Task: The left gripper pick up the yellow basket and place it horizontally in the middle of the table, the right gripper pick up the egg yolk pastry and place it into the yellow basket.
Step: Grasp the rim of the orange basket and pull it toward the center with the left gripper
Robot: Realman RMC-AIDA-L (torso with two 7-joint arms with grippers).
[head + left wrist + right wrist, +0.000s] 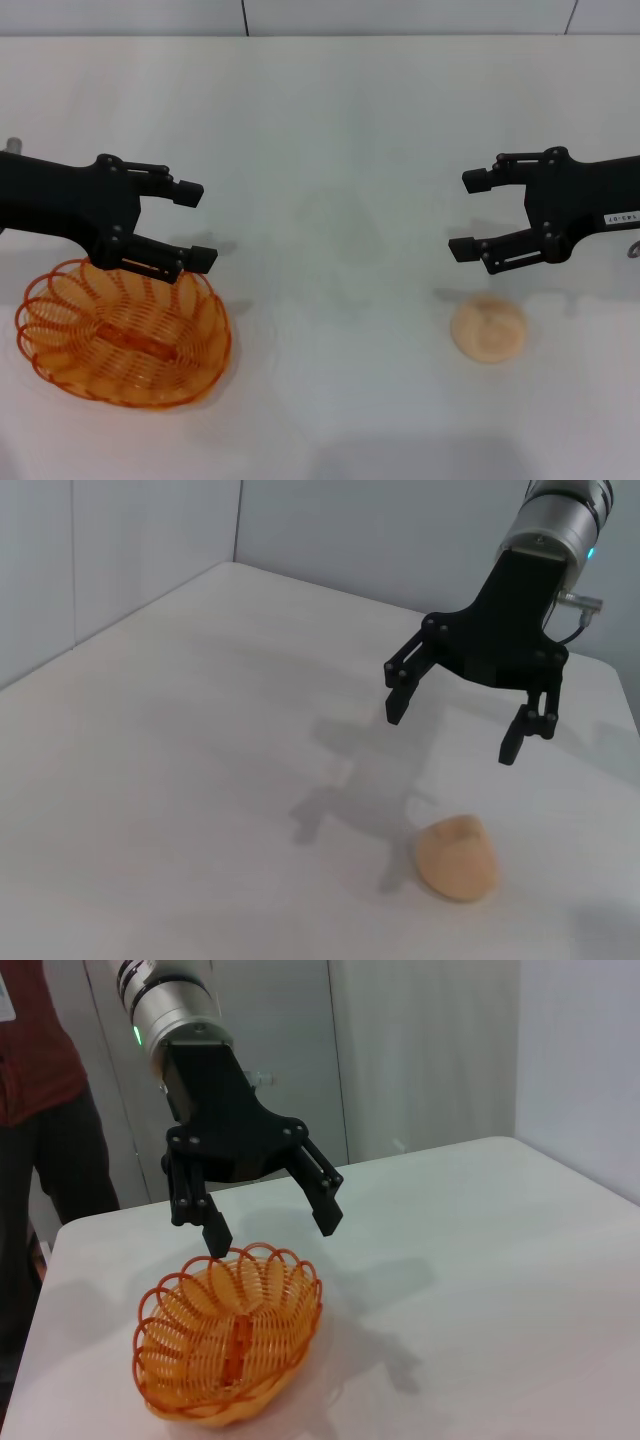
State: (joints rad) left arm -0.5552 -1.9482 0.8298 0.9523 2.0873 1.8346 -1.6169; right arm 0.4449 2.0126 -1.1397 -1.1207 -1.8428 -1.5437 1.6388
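The yellow basket [122, 335] stands on the white table [330, 150] at the near left; it also shows in the right wrist view [228, 1335]. My left gripper [195, 225] is open and empty, hovering just above the basket's far rim; the right wrist view shows this gripper [270, 1222] above the basket. The egg yolk pastry [488, 328] lies on the table at the near right, also in the left wrist view [458, 856]. My right gripper [467, 214] is open and empty, above and behind the pastry, seen too in the left wrist view [455, 725].
A person in a red top [40, 1110] stands beyond the table's left side. Grey wall panels [120, 550] close off the far edge. White tabletop lies between the basket and the pastry.
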